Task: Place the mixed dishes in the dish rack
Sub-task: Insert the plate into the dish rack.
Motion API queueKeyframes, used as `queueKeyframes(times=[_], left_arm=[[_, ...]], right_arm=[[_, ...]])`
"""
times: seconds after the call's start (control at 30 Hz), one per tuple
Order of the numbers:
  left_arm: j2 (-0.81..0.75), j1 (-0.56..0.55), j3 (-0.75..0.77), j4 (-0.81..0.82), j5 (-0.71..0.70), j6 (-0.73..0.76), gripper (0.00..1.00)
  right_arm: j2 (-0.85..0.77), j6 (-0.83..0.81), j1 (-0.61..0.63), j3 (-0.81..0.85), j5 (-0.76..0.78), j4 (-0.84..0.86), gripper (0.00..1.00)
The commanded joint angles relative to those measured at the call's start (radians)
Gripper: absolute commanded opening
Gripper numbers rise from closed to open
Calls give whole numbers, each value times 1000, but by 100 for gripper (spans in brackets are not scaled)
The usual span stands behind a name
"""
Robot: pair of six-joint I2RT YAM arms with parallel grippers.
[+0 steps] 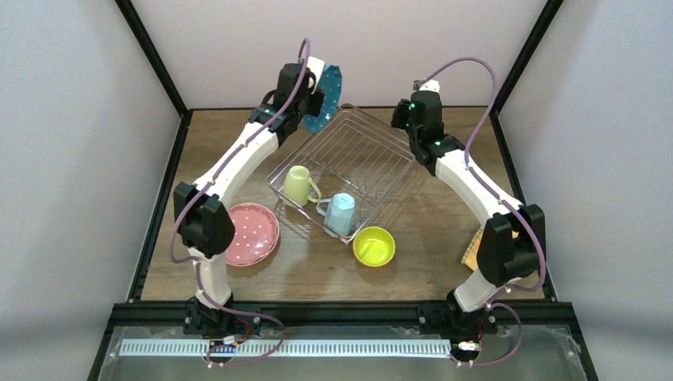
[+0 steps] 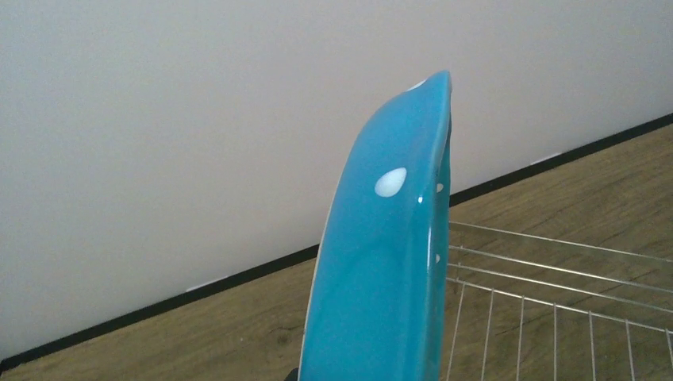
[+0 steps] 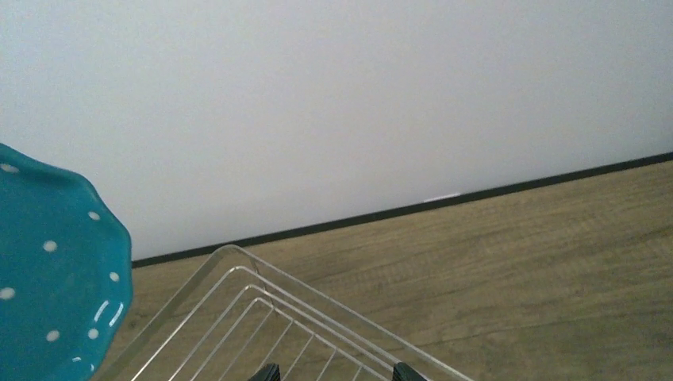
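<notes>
Gripping blue dotted plate (image 1: 328, 97) upright, left tool (image 1: 312, 100) at dish rack (image 1: 373, 148) corner, right tool (image 3: 334, 372) wide above far rim

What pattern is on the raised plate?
Teal plate with white dots; right wrist view shows it best.

We see a wooden table (image 1: 317, 274) with a brown, grained top, boxed in by a black frame (two slanted posts (image 1: 148, 48) climb from its far corners, and a low black rail (image 1: 341, 311) runs along the near edge). Pale, plain walls (image 1: 349, 40) close it off at the back and on both sides, and in our wrist views a thin black strip (image 2: 198, 290) lines the foot of the back wall where it meets the wood. Just in front of the near rail lies a long white slotted bar (image 1: 278, 348).
</notes>
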Motion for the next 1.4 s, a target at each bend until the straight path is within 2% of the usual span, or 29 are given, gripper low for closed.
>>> queueKeyframes(times=[0.0, 0.2, 0.43, 0.87, 1.1, 1.37], left_arm=[[10, -1, 24, 173, 80, 59, 3], [38, -1, 22, 149, 178, 77, 3], [67, -4, 16, 121, 190, 107, 3], [85, -19, -71, 133, 128, 199, 3], [92, -28, -128, 194, 89, 231, 3], [139, -42, -126, 234, 40, 251, 3]], right_arm=[[-6, -18, -15, -19, 28, 98, 81], [-2, -11, -21, -47, 34, 131, 81], [-1, -10, -22, -71, 43, 158, 81], [17, -12, -21, -99, 48, 221, 81], [29, -6, -22, -105, 45, 255, 81], [48, -8, -21, -112, 45, 284, 81]])
